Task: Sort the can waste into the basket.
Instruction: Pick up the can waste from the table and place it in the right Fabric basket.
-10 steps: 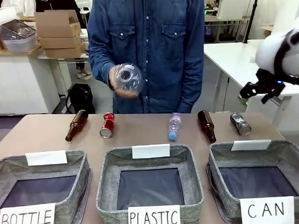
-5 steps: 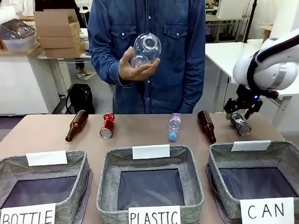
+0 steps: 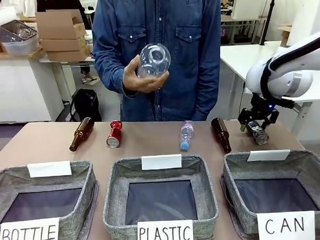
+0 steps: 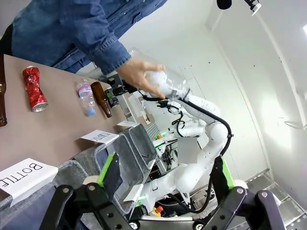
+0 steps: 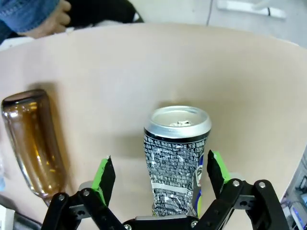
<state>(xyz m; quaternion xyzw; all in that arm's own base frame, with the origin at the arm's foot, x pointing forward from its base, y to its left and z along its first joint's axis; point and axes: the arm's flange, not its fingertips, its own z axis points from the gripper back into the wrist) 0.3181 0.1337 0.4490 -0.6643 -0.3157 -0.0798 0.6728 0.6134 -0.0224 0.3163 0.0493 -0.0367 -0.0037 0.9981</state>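
The dark can (image 3: 259, 133) lies on its side at the far right of the table (image 3: 44, 141), just behind the CAN basket (image 3: 310, 164). The right gripper (image 3: 256, 125) is down over it, jaws spread on either side and not closed on it. The red can (image 3: 114, 134) lies well off to the left. The left gripper (image 4: 165, 170) hangs wide open, holding nothing. Across the table a person's hand (image 3: 139, 81) holds a clear bottle (image 3: 153, 59).

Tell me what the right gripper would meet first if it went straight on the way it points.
Probably the dark crumpled metal can with white print, lying between the open jaws of the right gripper; depth is unclear.
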